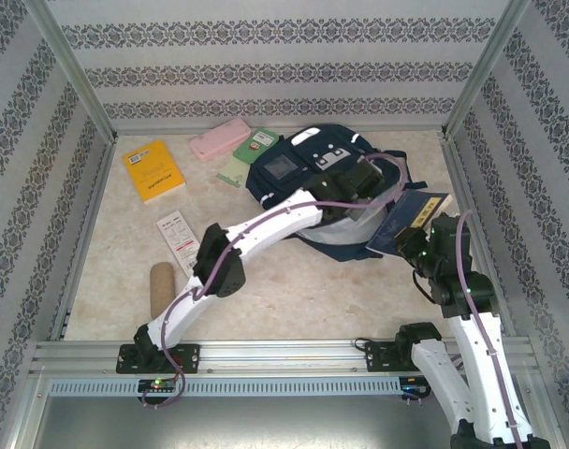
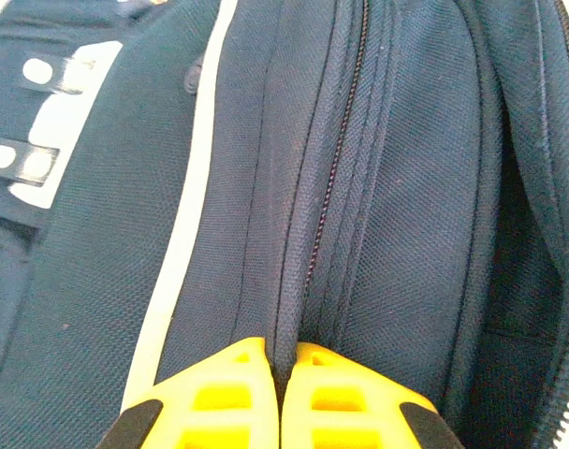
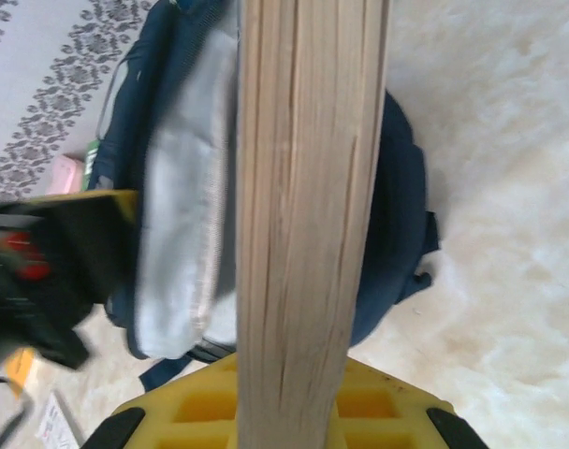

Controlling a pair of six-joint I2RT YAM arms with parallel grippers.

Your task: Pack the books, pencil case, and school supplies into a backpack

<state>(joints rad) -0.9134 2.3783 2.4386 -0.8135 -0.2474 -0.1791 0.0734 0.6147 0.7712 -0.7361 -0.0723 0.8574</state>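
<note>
Backpack (image 1: 269, 187), navy blue, is lying at the far middle of the bench (image 1: 294, 290), and its opened mouth with the pale grey lining is facing toward the near side. My left arm is reaching across the bench to it. In the left wrist view the left pincer (image 2: 283, 398) is closed narrow, and its yellow fingers (image 2: 233, 393) are pinching a fold of the backpack fabric just beside the zipper line.

My right pincer (image 3: 289, 412) is holding a navy blue book (image 1: 411, 223). In the right wrist view the page edges are standing upright between the yellow fingers. From above, this book is tilted and is hanging at the right side of the backpack, near the grey mouth. I cannot tell if it is touching the fabric.

Other things are lying on the bench to the left of the backpack. A yellow-orange book (image 1: 153, 170) is at the far left, well apart. A pink pencil case (image 1: 219, 138) and a green book (image 1: 258, 143) are at the far edge, the green one touching the backpack. A white packet (image 1: 180, 241) with red markings and a tan piece (image 1: 161, 288) are lying nearer to me.
</note>
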